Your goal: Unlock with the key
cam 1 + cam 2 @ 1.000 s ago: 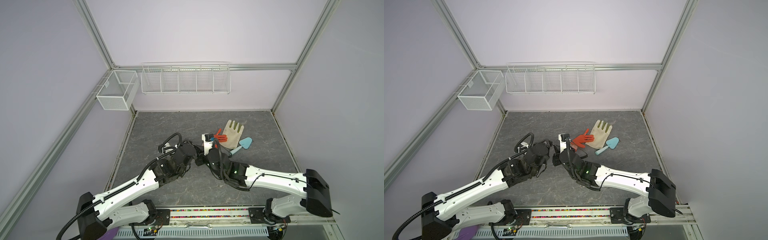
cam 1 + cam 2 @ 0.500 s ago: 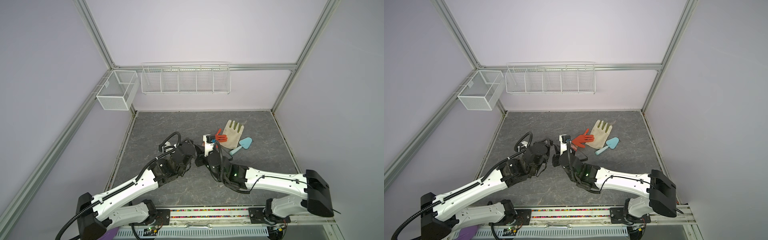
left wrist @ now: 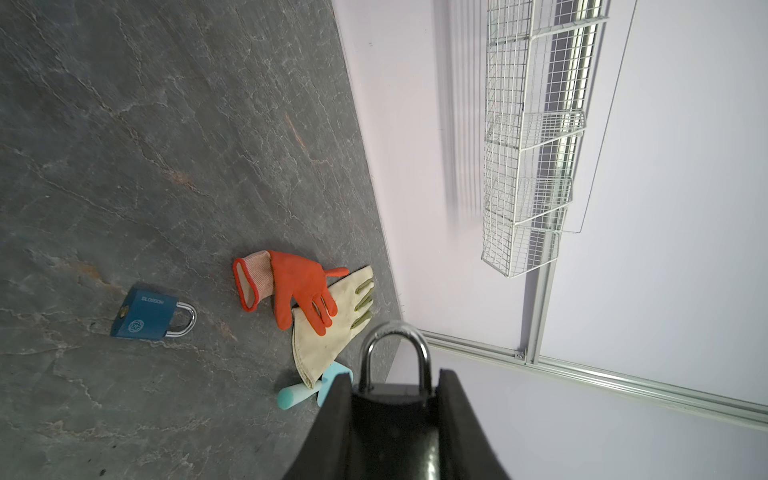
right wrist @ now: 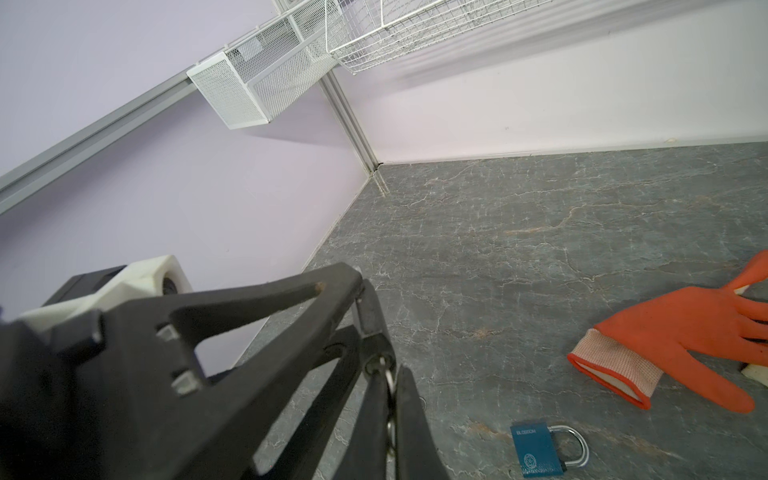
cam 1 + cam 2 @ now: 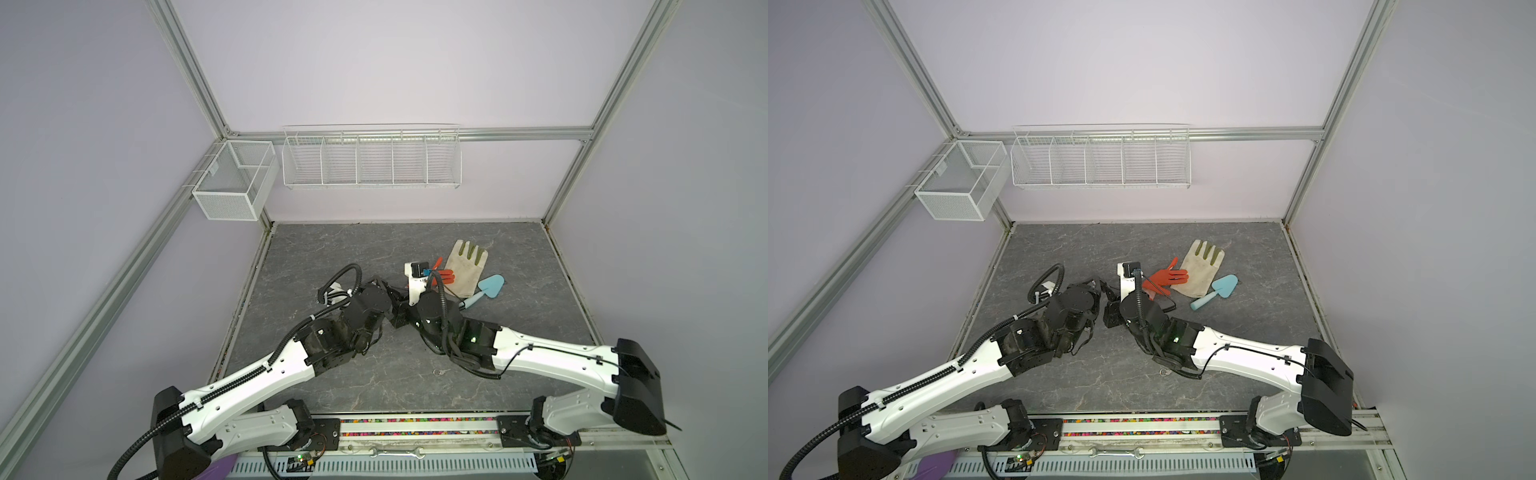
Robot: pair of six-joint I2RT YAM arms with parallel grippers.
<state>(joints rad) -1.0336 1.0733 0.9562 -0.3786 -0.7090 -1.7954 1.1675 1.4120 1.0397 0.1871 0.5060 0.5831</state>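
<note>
Nearest the robot's base, a small loose metal ring (image 5: 436, 372) lies on the grey stone-patterned tabletop (image 5: 332, 249), apart from both arms. Just beyond it the two grippers meet nose to nose near the table's middle.

The left gripper (image 3: 394, 384) is clamped on the black-bodied padlock (image 3: 392, 401). Its pads sit on the body's two flanks, and the silver shackle (image 3: 394, 332) stands out past the fingertips with both legs seated. The right gripper (image 4: 387, 376) is pressed together on a thin silver key (image 4: 390, 419), seen edge-on between its fingers. The key's far end reaches toward the lock's base, but whether the blade is fully home is hidden.

I judge the step in hand to be seating and turning the key. Line the blade up with the keyway and push until it bottoms before any twist. Then roll the right wrist about the key's own axis while the left braces the body. Sideways prying could make so thin a key slip in the pads.

Farther off, a blue padlock (image 3: 143, 318) lies flat and shut. Beyond it an orange coated glove (image 3: 299, 291) overlaps a beige fabric glove (image 5: 465, 268), with a teal plastic trowel (image 5: 490, 286) just beside. Farthest, a white wire basket (image 5: 370, 158) and a white mesh box (image 5: 232, 183) hang on the walls.
</note>
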